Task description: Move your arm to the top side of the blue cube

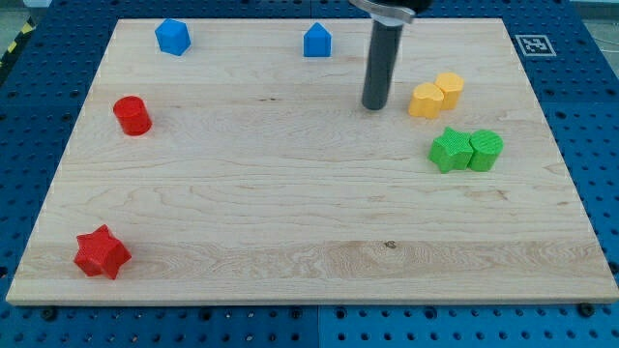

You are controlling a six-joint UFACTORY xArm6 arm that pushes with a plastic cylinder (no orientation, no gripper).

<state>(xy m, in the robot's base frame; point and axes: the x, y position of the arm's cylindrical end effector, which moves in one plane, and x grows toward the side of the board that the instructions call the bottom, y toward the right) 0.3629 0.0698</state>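
Note:
My tip (375,106) rests on the wooden board in the upper middle-right. A blue block that has a pointed top stands near the board's top edge, up and to the left of my tip, with a clear gap between them. A second blue block with a more many-sided outline (172,37) stands at the top left, far from my tip. My tip touches no block.
Two yellow blocks (435,94) sit together just right of my tip. A green star (450,150) and a green rounded block (486,150) touch each other below them. A red cylinder (132,115) is at the left, a red star (102,252) at the bottom left.

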